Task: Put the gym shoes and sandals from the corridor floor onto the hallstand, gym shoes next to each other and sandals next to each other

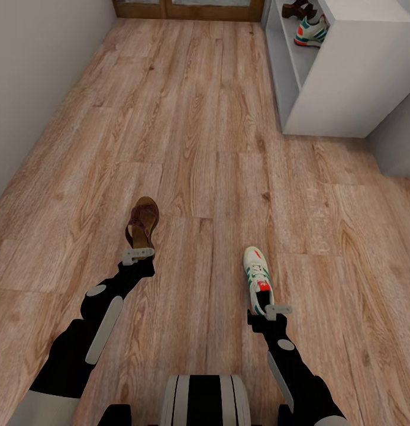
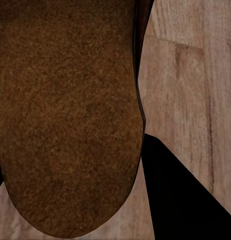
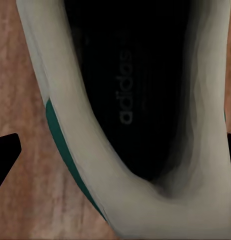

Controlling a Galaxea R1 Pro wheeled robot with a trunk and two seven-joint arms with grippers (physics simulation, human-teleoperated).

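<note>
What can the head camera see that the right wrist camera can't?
The head view takes in the whole corridor: a brown sandal at the left hand, the white rack far ahead with a second sneaker and a sandal already on it, and the right hand.

The right wrist view goes close up: it looks into the sneaker's dark inside, where faint lettering shows.

Both share the white gym shoe with its green stripe and the wood floor.
</note>
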